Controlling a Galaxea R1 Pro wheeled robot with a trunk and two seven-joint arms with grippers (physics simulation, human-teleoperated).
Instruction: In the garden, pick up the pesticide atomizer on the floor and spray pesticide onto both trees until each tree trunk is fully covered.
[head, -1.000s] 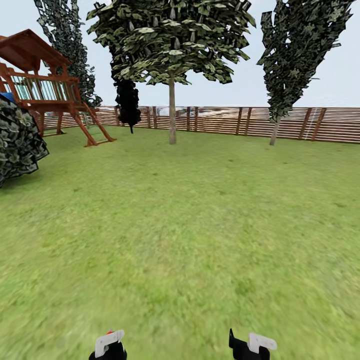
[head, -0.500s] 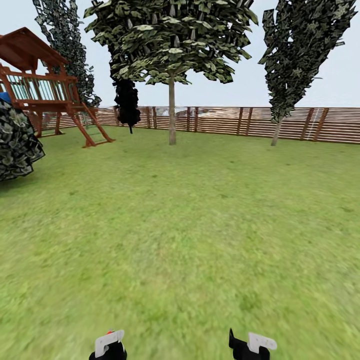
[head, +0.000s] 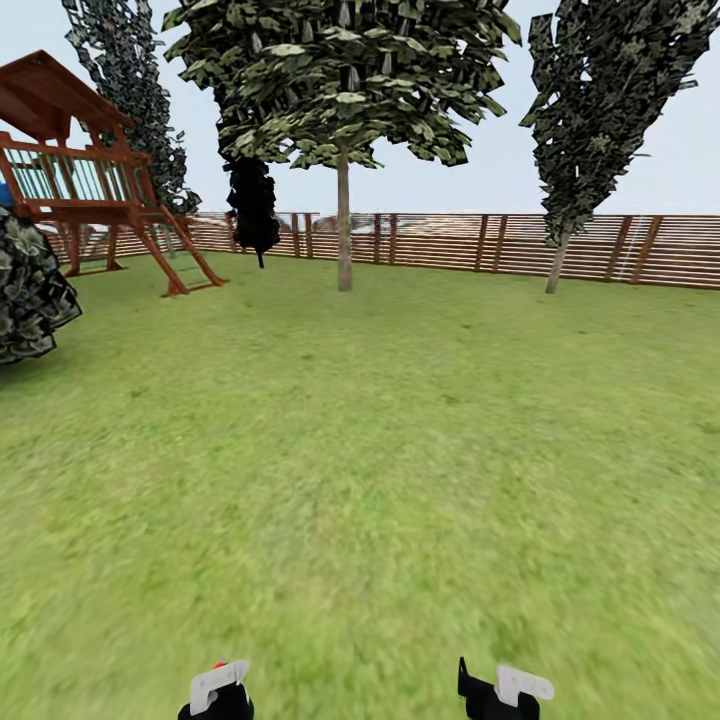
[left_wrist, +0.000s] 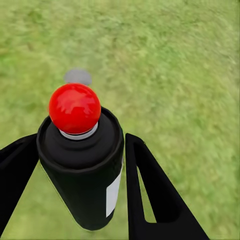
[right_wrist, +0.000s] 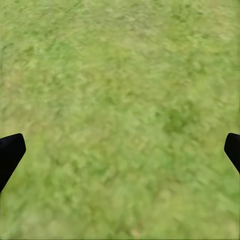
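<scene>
**Q:** What can be made out on the wide green grass lawn (head: 380, 450), left to right?

**A:** At the lawn's left edge a rounded, dark mottled bush (head: 25, 300) is seen. Behind it stands a red-brown wooden playset with a pitched roof and a ladder (head: 80, 170). A tall, dark, narrow conifer (head: 130, 100) rises behind that. A near-black hanging clump of foliage (head: 253, 205) is seen next. Just beside it stands the broad-crowned tree with mottled green leaves (head: 340, 80). Its straight grey-brown trunk (head: 344, 225) is planted near the lawn's far edge. Toward the far right corner a tall narrow tree with mottled dark green foliage (head: 600, 110) is seen on a thin leaning stem. The brown fence of horizontal wooden slats (head: 450, 242) runs along the whole far edge.

**Q:** And the sprayer? Claws?

**A:** The pesticide atomizer, seen here as a black cylindrical can with a glossy red ball top and a white label (left_wrist: 85, 170), is off the grass. It's clamped upright between the black fingers of the left gripper (left_wrist: 81, 141), with a finger pressed against each side. A small grey blob (left_wrist: 77, 76) is seen on the grass past it; what it is can't be told. The right gripper (right_wrist: 120, 150) is spread wide, released, with nothing but lawn between its fingertips. No white specks can be made out on the bark from this far off.
</scene>
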